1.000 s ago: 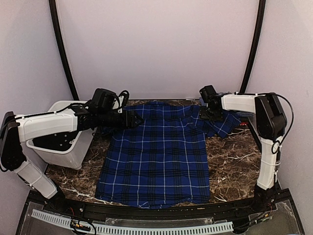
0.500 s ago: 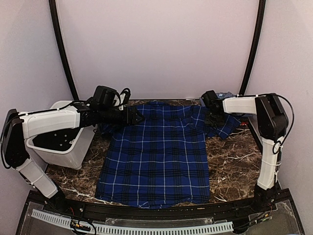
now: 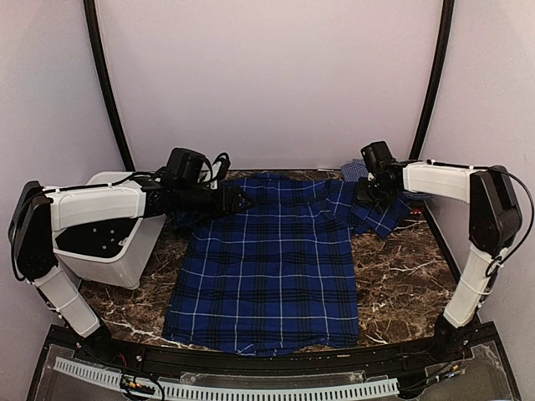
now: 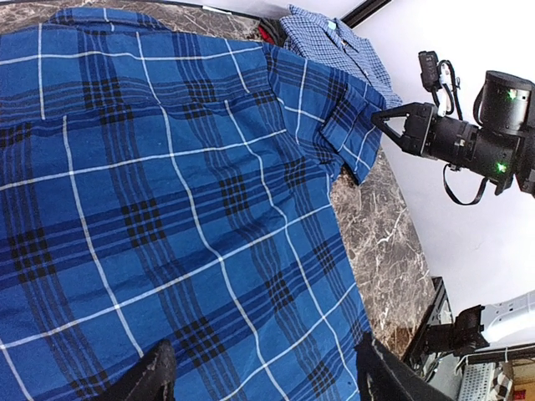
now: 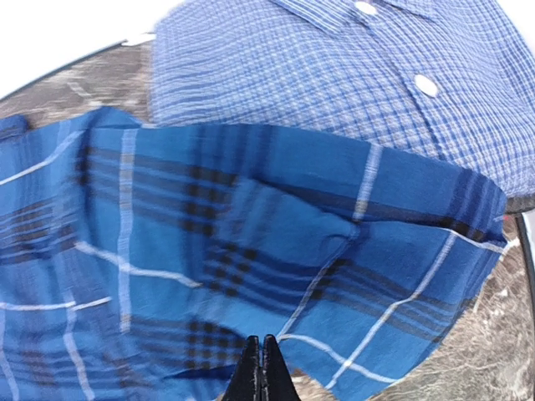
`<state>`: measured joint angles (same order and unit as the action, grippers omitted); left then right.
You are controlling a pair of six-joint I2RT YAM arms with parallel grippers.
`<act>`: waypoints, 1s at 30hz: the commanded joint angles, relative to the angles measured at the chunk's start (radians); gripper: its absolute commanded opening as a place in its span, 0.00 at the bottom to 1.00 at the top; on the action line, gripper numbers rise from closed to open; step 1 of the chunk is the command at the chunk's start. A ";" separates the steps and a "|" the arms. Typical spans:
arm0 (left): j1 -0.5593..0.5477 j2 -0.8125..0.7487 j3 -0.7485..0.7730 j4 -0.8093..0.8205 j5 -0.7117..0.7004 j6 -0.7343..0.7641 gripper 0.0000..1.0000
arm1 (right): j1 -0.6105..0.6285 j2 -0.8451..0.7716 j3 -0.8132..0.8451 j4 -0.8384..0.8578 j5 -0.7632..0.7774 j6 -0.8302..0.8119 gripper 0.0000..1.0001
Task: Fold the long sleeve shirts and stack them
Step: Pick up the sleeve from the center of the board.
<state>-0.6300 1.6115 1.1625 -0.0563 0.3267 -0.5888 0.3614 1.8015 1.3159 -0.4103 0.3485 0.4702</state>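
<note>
**A:** Where is the plaid shirt (image 3: pixel 267 267) now?

**B:** It lies spread flat in the middle of the table (image 3: pixel 401 284), collar toward 12 o'clock and hem toward 6. One sleeve (image 3: pixel 380 213) lies rumpled out at 2 o'clock.

**A:** And the grippers?

**B:** The right gripper (image 3: pixel 365 196) sits at that sleeve's edge with its jaws pressed together. I cannot tell whether any cloth is pinched between them. The left gripper (image 3: pixel 238 200) hangs over the shoulder at 10 o'clock, jaws wide apart and holding nothing.

**A:** Any folds made?

**B:** None that I can see in the plaid one. A lighter check shirt (image 3: pixel 355 170) lies at 1 o'clock, with the plaid sleeve lapping over its near edge. I can't make out whether it is folded.

**A:** So how far along is it?

**B:** Early, I'd judge. The sleeves need bringing in, the body needs folding, and nothing is stacked yet.
</note>
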 commanded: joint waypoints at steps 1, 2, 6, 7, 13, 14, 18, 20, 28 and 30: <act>0.009 0.017 0.032 0.048 0.059 -0.035 0.72 | 0.024 -0.046 -0.020 0.085 -0.092 -0.052 0.00; 0.009 0.021 0.033 0.050 0.064 -0.036 0.72 | 0.025 -0.033 -0.009 0.076 -0.073 -0.048 0.08; 0.009 0.023 0.034 0.048 0.075 -0.043 0.72 | 0.022 0.074 0.100 0.004 -0.013 -0.035 0.41; 0.009 0.019 0.032 0.043 0.068 -0.040 0.72 | 0.019 0.106 0.129 -0.012 -0.002 -0.028 0.43; 0.010 0.002 0.028 0.029 0.048 -0.027 0.72 | -0.013 0.237 0.253 -0.062 0.042 0.039 0.61; 0.010 -0.001 0.028 0.026 0.046 -0.023 0.72 | -0.019 0.245 0.258 -0.060 0.045 0.046 0.61; 0.011 -0.005 0.034 0.009 0.037 -0.010 0.72 | -0.042 0.246 0.240 -0.062 0.072 0.073 0.54; 0.010 -0.005 0.033 0.009 0.033 -0.006 0.72 | -0.055 0.212 0.198 -0.026 0.062 0.082 0.47; 0.010 0.016 0.035 0.027 0.049 -0.018 0.72 | -0.078 0.169 0.131 0.030 0.018 0.066 0.20; 0.011 0.019 0.034 0.030 0.051 -0.021 0.72 | -0.080 0.172 0.131 0.031 0.007 0.059 0.14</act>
<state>-0.6254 1.6455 1.1645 -0.0338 0.3676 -0.6136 0.2916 2.0045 1.4605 -0.4152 0.3607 0.5362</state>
